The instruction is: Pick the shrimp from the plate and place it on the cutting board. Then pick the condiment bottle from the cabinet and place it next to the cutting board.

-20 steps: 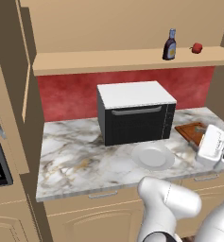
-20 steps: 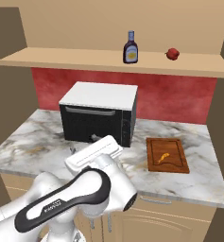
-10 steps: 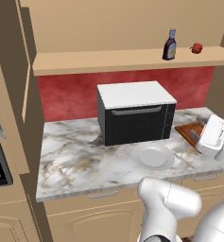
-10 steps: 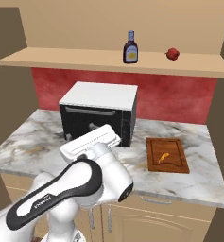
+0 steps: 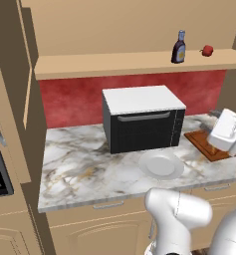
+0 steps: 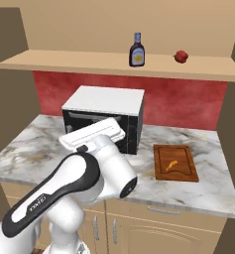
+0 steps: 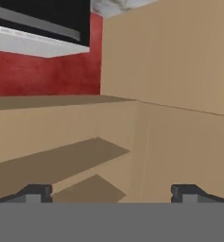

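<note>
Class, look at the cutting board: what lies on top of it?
The small orange shrimp lies on the cutting board. In the left base view the robot's hand covers part of the board.

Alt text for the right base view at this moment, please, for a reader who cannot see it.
The shrimp lies on the cutting board on a marble counter, right of a black oven. Above, the condiment bottle and a small red fruit stand on the cabinet shelf. The white robot arm fills the lower left.

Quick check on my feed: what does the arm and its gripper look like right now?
The arm is glossy white with rounded links, a dark band bearing small white lettering and dark joint caps. The hand is a white boxy block. The gripper ends in two small dark fingertips.
</note>
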